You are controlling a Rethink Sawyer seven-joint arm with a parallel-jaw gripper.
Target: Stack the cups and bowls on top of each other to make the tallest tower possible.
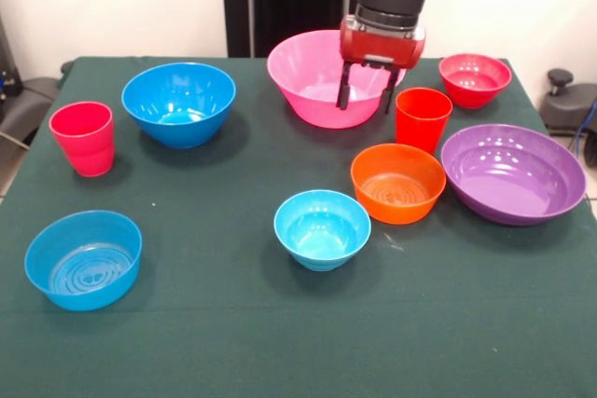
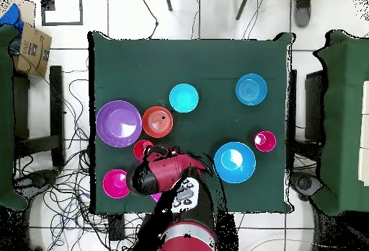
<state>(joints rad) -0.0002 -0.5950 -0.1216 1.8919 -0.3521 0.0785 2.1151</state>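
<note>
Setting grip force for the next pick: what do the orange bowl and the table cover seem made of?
Orange bowl: likely hard plastic, glossy, judging by bright highlights and moulded rings inside. Table cover: seemingly dark green cloth, matte, with no shine.

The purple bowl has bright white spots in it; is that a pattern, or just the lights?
Just the lights: in the front view the purple bowl carries a cluster of small white glints on its glossy inside, and the large pink bowl shines likewise. In the overhead view the purple bowl shows a large bright white patch of reflected light.
</note>
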